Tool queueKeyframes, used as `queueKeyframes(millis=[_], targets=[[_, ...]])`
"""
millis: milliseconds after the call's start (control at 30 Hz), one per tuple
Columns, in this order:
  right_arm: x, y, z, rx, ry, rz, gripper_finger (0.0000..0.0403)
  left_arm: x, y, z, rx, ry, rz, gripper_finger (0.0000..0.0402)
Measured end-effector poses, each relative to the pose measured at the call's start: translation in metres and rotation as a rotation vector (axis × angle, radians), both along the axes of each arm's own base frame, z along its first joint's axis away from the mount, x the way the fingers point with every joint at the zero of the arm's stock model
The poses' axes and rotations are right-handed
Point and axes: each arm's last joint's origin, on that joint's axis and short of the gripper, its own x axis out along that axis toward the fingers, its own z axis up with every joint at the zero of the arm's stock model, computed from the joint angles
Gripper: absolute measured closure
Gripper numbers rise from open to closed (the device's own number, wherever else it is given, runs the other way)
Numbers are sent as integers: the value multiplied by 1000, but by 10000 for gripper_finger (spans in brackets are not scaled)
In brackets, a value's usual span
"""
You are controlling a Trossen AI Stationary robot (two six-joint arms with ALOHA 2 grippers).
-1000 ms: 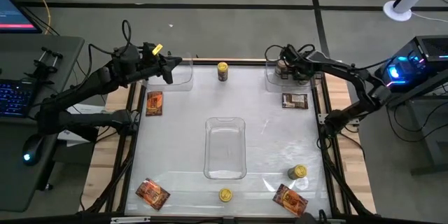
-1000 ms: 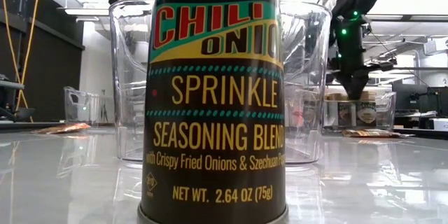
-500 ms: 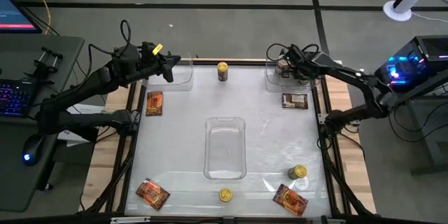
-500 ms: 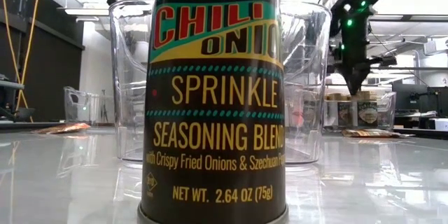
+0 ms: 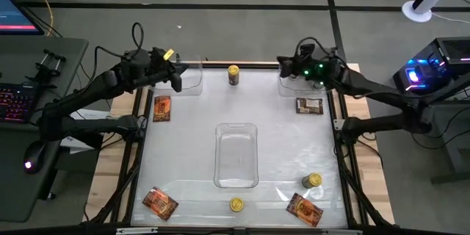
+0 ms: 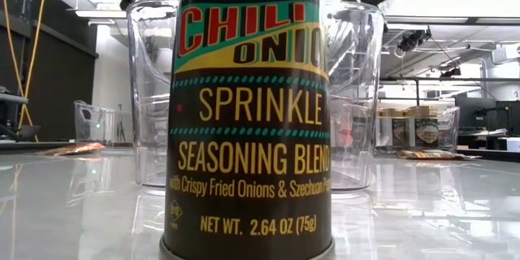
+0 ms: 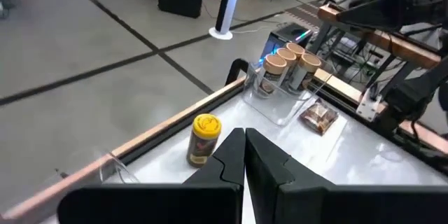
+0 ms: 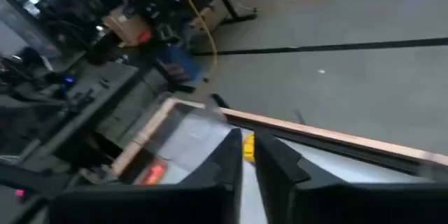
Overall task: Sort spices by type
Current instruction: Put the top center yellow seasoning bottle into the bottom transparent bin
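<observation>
Spices lie scattered on the worktop [image 5: 279, 147]. Beige-lidded jars [image 7: 285, 68] stand grouped in the far-right tray [image 5: 285, 87]. We see one yellow-lidded jar [image 5: 233, 74] upright at the far edge between the two arms, and two more, [image 5: 236, 204] and [image 5: 313, 181], near the front. Foil packets lie at left [image 5: 161, 108], near-left [image 5: 159, 203], near-right [image 5: 304, 208] and just nearer than the far-right tray [image 5: 309, 106]. Our right gripper [image 5: 288, 64] hangs over that tray, fingers together, empty. Our left gripper [image 5: 176, 82] hovers by the far-left tray [image 5: 192, 81], fingers together too. We judge the far jar the likely next pick: it stands upright, roughly level with both grippers, to the right of our left one and to the left of our right one, about equally close.
</observation>
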Motion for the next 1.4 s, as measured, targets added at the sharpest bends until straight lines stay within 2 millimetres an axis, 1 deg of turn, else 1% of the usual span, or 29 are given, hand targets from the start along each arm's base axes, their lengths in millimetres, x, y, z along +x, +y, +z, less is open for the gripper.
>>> queueKeyframes(millis=[67,133,233,333,433,533,633,700,767,900,1000,1067,1133,1267,1400], targets=[[10,-1,-6,12,8,14,338,0,0,1,24,3,-7,402],[24,-3,-16,24,22,35,293,1,0,2,43,5,-13,401],[53,-6,-30,49,-8,113,215,1,0,3,48,-4,-16,402],[84,-14,-38,45,54,178,139,1,0,3,42,-7,-37,401],[110,-25,-40,30,146,213,80,1,-1,2,33,-6,-59,401],[136,-38,-36,-23,257,248,44,2,-1,2,30,-8,-69,402],[158,-55,-36,-37,411,229,30,2,-1,2,24,-11,-67,401],[168,-67,-38,-8,509,197,28,1,-2,2,17,-6,-70,402],[175,-79,-40,28,572,181,28,-1,-3,1,3,4,-90,401],[189,-104,-48,80,624,151,27,-3,-5,-2,-16,30,-98,401],[198,-120,-59,166,589,149,27,-3,-5,-3,-33,32,-93,402],[204,-126,-68,217,572,169,27,-3,-5,-3,-44,28,-89,401],[209,-128,-76,243,594,171,27,-4,-5,-4,-46,32,-89,401],[216,-128,-93,238,654,145,27,-4,-5,-4,-48,36,-89,402],[218,-125,-98,251,681,125,27,-4,-5,-4,-56,32,-86,402]])
